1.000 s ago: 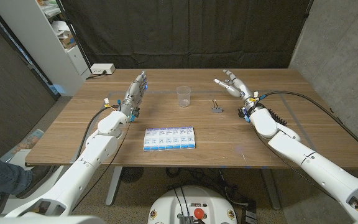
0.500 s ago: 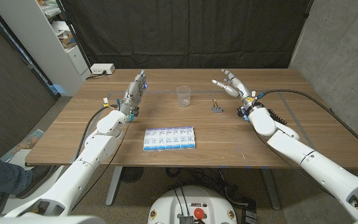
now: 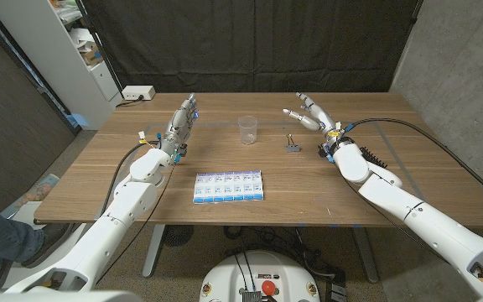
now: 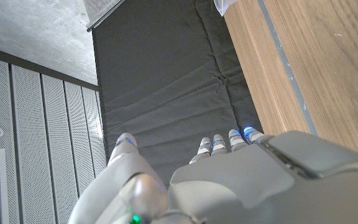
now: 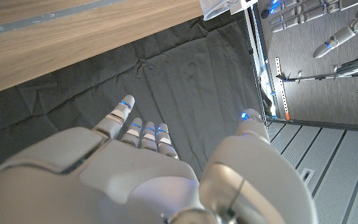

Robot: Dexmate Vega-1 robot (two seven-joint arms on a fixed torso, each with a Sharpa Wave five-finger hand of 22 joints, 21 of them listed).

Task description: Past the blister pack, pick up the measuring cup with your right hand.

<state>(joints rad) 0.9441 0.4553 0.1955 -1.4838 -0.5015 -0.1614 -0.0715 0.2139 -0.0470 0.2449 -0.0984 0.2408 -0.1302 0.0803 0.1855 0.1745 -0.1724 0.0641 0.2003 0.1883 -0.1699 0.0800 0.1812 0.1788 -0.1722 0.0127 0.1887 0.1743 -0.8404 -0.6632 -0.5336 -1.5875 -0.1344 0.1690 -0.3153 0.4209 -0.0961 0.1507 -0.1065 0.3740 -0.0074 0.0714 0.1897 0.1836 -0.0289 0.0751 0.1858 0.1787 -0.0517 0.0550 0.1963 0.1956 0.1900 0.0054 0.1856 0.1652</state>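
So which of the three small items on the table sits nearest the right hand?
The binder clip, just inboard of the right hand; measuring cup and blister pack lie farther.

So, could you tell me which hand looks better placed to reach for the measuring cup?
Right, probably. The right hand is open with fingers spread toward the measuring cup. The left hand holds nothing, fingers pointing past it.

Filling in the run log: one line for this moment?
right hand open, right of measuring cup | cup untouched, beyond blister pack | left hand open, idle

right robot hand point(image 3: 305, 113) | edged toward the middle of the table (fingers apart, empty)
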